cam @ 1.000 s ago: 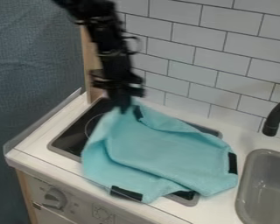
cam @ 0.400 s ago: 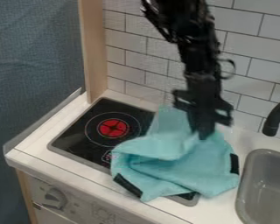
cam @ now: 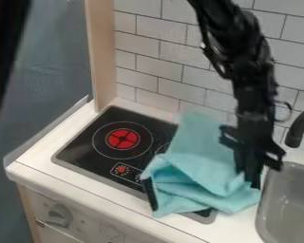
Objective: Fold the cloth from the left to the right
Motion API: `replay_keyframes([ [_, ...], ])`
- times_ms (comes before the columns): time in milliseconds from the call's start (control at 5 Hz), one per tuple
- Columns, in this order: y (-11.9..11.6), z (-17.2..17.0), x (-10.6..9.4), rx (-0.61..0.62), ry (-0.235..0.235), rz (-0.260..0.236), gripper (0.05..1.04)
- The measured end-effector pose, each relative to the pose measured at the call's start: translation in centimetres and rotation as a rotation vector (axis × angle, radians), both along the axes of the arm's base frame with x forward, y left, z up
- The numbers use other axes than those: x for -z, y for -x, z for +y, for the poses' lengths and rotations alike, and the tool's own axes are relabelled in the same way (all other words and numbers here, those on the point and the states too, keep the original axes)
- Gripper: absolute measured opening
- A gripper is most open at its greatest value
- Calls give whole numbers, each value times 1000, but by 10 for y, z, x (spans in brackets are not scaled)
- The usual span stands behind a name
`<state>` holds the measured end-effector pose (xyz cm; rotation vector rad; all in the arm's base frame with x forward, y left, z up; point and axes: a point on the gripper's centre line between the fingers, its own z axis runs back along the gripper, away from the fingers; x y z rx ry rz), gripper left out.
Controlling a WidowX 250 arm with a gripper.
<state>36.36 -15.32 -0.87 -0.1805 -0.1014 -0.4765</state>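
The gripper (cam: 251, 178) hangs low over the right edge of the cloth, close to the sink's left rim. Whether it is open or shut on the fabric I cannot tell. Bunched in folds, the light blue cloth (cam: 205, 161) covers the right part of the black stove top (cam: 85, 152) and some of the white counter beside it. A dark strip on the cloth stands along its left edge, near the counter's front.
A grey sink (cam: 291, 204) lies at the right, with a black faucet (cam: 299, 128) above it. A tiled wall (cam: 155, 66) and a wooden post (cam: 102, 57) rise behind the stove. A dark blurred shape (cam: 5, 47) crosses the upper left corner.
From the stove's back left, the gripper has moved right and down toward the sink. The cloth's left part has gone rightward with it, uncovering the red burner. A dark shape has appeared upper left.
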Motion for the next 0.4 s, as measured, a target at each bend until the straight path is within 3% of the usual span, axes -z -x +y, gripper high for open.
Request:
replay_keyframes([
  [200, 0, -8, 22, 18, -6, 12, 93],
  [400, -2, -14, 25, 41, -26, 25, 267],
])
